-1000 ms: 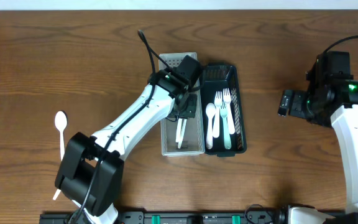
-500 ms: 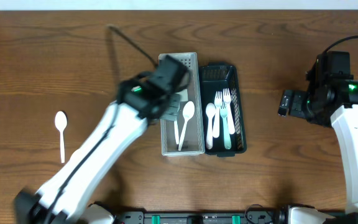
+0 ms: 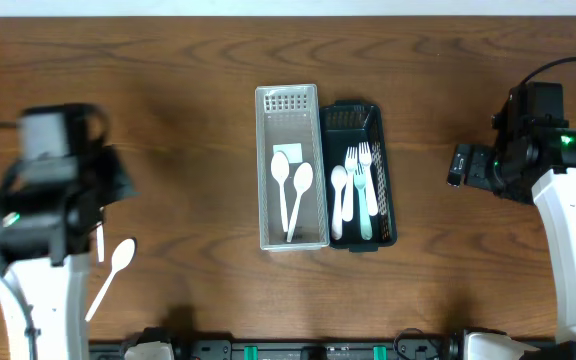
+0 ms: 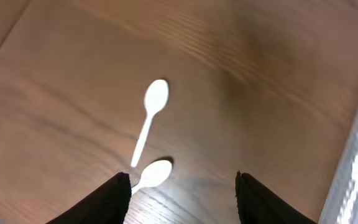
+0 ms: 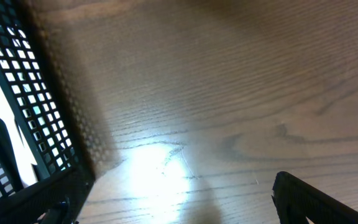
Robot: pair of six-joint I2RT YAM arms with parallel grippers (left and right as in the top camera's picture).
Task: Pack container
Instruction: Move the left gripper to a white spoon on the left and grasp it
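Two white plastic spoons (image 4: 149, 118) on wooden table (image 3: 188, 100), 8 o'clock: likely light, stiff, slippery; pinch mid-handle. Left gripper (image 4: 183, 182) spread, empty; right gripper (image 5: 179, 199) spread too.

Brown counter (image 3: 188, 100) with darker, wavy wood grain. The container (image 3: 264, 200) is pale grey and see-through, with two white spoons (image 3: 290, 195) inside. The tray (image 3: 388, 190) is black with lattice-patterned walls; its forks (image 3: 365, 170) are white, one handle faintly mint. The loose spoons (image 4: 149, 118) on the wood are white. The left arm (image 3: 38, 290) and right arm (image 3: 568, 230) are white with black joints, the right showing a small green light. The left pincer (image 4: 182, 193) is black.
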